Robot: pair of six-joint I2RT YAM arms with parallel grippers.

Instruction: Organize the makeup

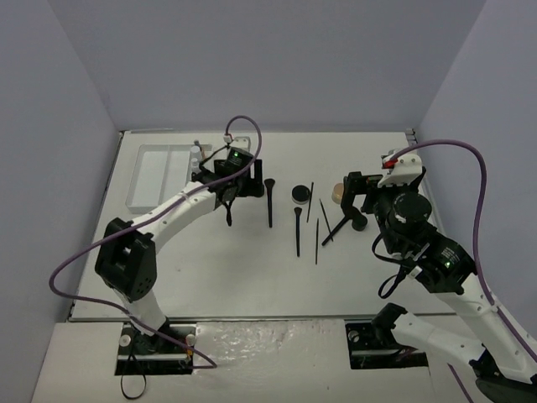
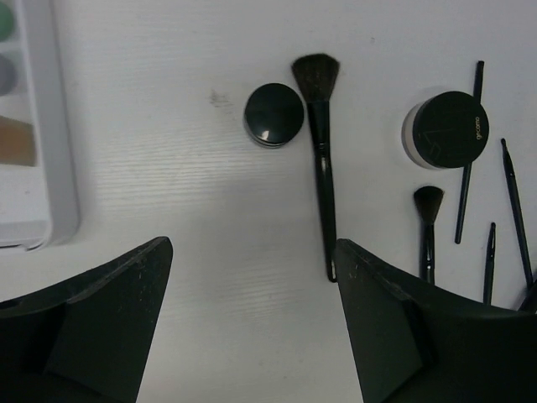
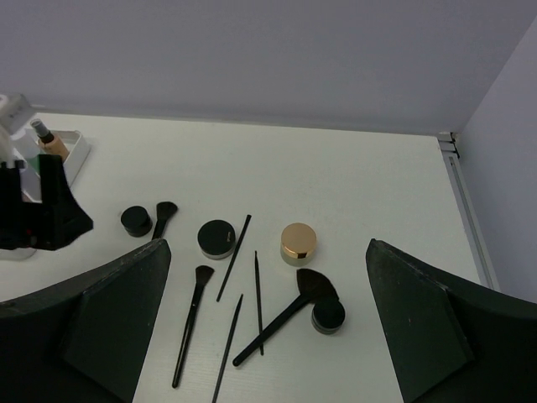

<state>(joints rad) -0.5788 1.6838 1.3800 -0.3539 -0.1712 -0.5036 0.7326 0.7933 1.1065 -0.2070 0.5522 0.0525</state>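
Most of the makeup lies loose on the table between the arms. There is a small jar just beside the head of a long brush, a lettered jar, a short brush and thin pencils. Further right are a gold-lidded compact and a fan brush resting against a third jar. A few bottles already sit in the tray at far left.

All of it looks light. The jars are hard and smooth and likely to slip, so pinch across the round sides. The brushes are stiff in the handle and soft at the bristles, so grip mid-handle. The pencils lie flat and would need a low, square pinch.

The left claw is spread and empty, its arm reaching forward beside the tray and pointing down at bare table short of the small jar. The right claw is spread wide and empty, held higher and tilted over the right of the spread
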